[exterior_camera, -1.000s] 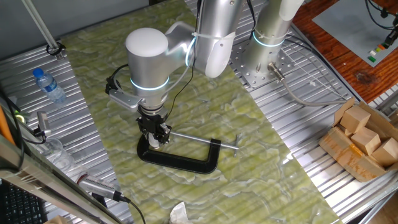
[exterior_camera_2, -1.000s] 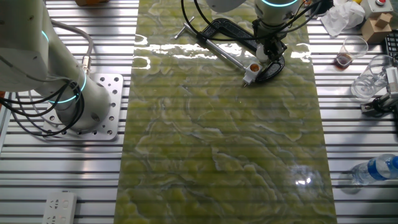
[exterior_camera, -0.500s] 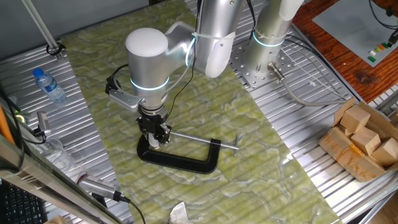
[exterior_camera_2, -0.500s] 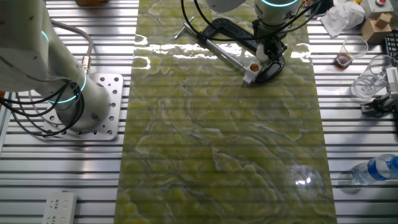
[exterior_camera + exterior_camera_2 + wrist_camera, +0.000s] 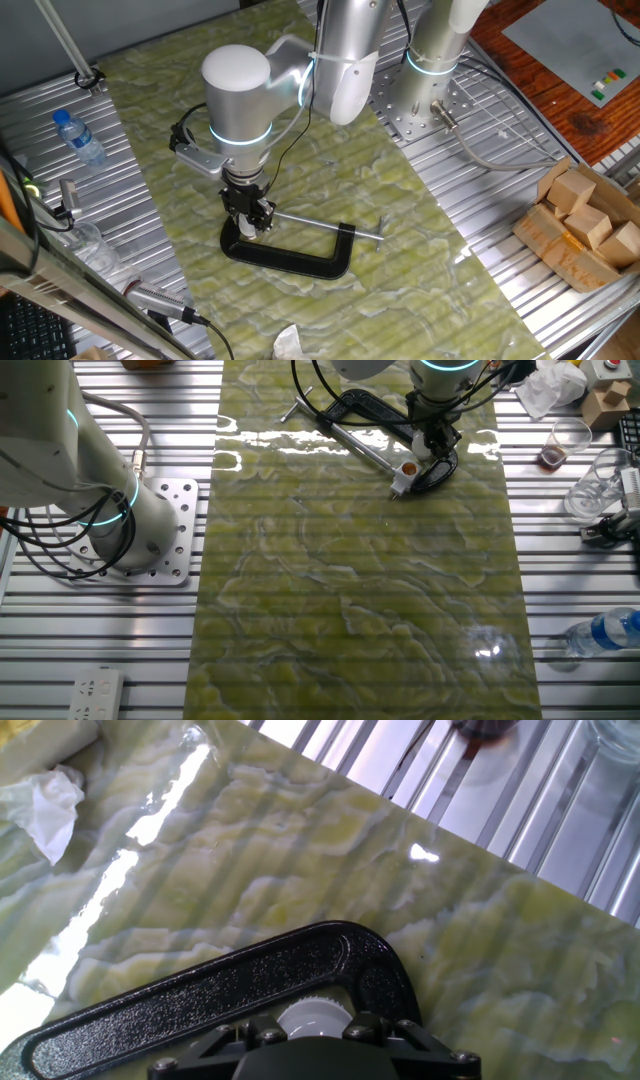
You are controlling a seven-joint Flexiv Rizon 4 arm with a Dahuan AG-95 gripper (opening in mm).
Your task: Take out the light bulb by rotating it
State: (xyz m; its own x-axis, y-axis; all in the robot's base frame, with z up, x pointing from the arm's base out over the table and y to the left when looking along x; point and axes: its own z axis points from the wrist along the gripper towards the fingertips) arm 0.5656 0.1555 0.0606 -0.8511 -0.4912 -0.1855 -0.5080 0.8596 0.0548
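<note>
The light bulb (image 5: 312, 1018) is a small frosted-white dome held in my gripper above the left end of a black C-clamp (image 5: 300, 262) that lies flat on the green marbled mat. My gripper (image 5: 249, 217) reaches straight down onto it, and its black fingers (image 5: 368, 1026) press against both sides of the bulb's ribbed edge. In one fixed view only a sliver of the white bulb (image 5: 247, 231) shows under the fingers. From the opposite side, the bulb shows beside the gripper's fingers. The clamp's screw rod (image 5: 330, 226) runs to the right.
A clear blue-capped bottle (image 5: 78, 137) lies at the left on the metal table. A box of wooden blocks (image 5: 585, 225) stands at the right. Crumpled tissue (image 5: 45, 810) lies near the mat's edge. A second arm's base (image 5: 150, 530) is bolted beside the mat.
</note>
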